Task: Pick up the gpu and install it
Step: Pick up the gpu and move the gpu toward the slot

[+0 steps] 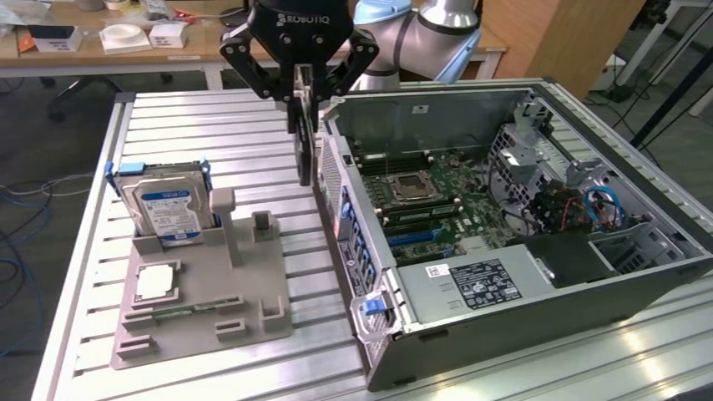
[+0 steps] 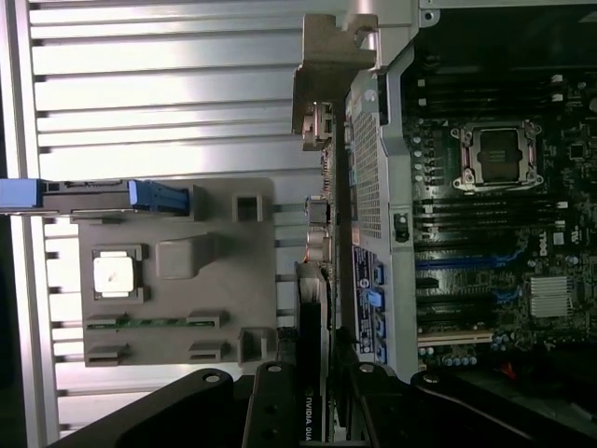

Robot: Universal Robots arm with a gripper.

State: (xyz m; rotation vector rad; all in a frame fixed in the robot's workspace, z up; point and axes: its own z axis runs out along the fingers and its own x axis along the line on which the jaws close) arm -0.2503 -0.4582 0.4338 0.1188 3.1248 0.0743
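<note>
The gpu is clamped edge-on in the partly closed gripper and held above the table, just outside the open computer case. Pickup is judged done; installation is not yet made.

The tool bears ROBOTIQ on its body; the gpu shows NVIDIA along its edge.

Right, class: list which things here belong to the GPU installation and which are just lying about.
Job in hand: gpu, held in the gripper; computer case; motherboard.
Lying about: hard drive; CPU chip; grey holder.
</note>
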